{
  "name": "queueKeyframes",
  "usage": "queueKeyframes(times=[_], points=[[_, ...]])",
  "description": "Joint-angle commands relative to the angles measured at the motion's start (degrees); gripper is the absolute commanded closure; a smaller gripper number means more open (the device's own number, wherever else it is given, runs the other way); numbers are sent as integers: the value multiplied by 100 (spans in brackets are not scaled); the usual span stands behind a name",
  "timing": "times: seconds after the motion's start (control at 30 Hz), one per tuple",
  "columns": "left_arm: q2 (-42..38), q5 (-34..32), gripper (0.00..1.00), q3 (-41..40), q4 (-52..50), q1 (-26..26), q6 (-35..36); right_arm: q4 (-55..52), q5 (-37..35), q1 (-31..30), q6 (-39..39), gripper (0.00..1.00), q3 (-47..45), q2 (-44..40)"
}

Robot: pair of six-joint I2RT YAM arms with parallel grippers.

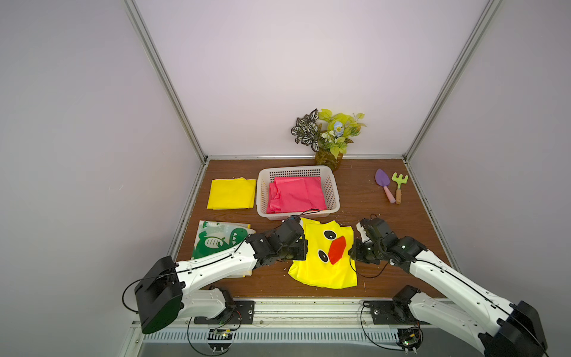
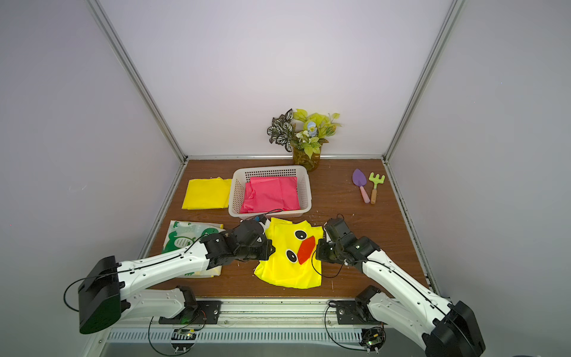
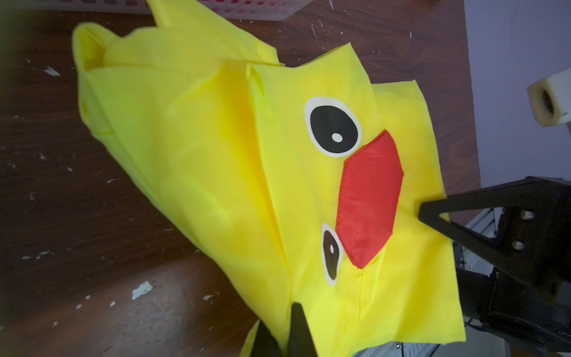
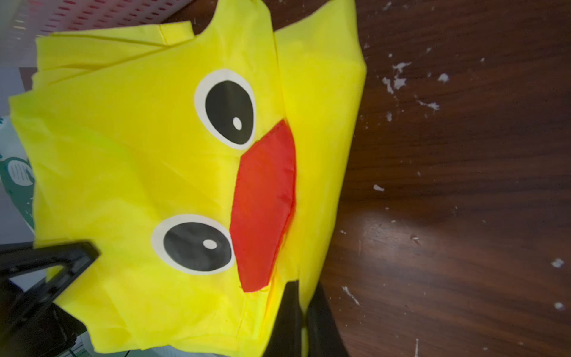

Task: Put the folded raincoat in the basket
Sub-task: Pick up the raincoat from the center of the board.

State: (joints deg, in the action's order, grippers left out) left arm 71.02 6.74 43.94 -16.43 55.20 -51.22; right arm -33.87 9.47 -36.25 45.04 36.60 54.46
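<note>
Left wrist view shows the left jaws closed tight on one edge of the folded yellow duck raincoat, the fabric pinched between 2 black fingers. Right wrist view shows the right jaws clamped the same way on the opposite edge, close to the red beak, with yellow cloth squeezed between its fingers. In both top views the duck raincoat sits between the 2 arms on the brown counter, gripped at its 9 o'clock edge by the left jaws and at its 3 o'clock edge by the right jaws. The white perforated basket stands at 12 o'clock from it, just beside the raincoat's far corners, and holds a folded pink raincoat. A plain yellow folded raincoat lies at 9 o'clock from the basket. A dinosaur-print raincoat lies at 9 o'clock from the duck raincoat, partly under the left arm. A potted plant stands at 1 o'clock from the basket. A purple trowel and a green rake lie at 3 o'clock, well apart from it.
</note>
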Motion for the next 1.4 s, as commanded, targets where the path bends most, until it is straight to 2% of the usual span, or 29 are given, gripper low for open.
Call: queueKeyframes(times=[0.0, 0.1, 0.43, 0.83, 1.1, 1.37], points=[[-176, -81, 100, 35, -10, 70, 67, 162, 180, -157, 49, 100, 337, -66], [-283, -28, 100, 160, -37, 84, 106, 221, 186, -292, 50, 100, 492, -67], [-1085, -704, 100, 355, -316, 121, 156, 253, 181, -545, -209, 100, 962, -211], [-1234, -866, 100, 921, -656, 121, 236, 470, 255, -544, -331, 100, 1415, -177], [-1335, -1085, 100, 1031, -831, 122, 221, 647, -91, -549, -220, 100, 1652, -144], [-1401, -1728, 100, 1275, -972, 85, 169, 958, -216, -506, -153, 100, 2053, 344]])
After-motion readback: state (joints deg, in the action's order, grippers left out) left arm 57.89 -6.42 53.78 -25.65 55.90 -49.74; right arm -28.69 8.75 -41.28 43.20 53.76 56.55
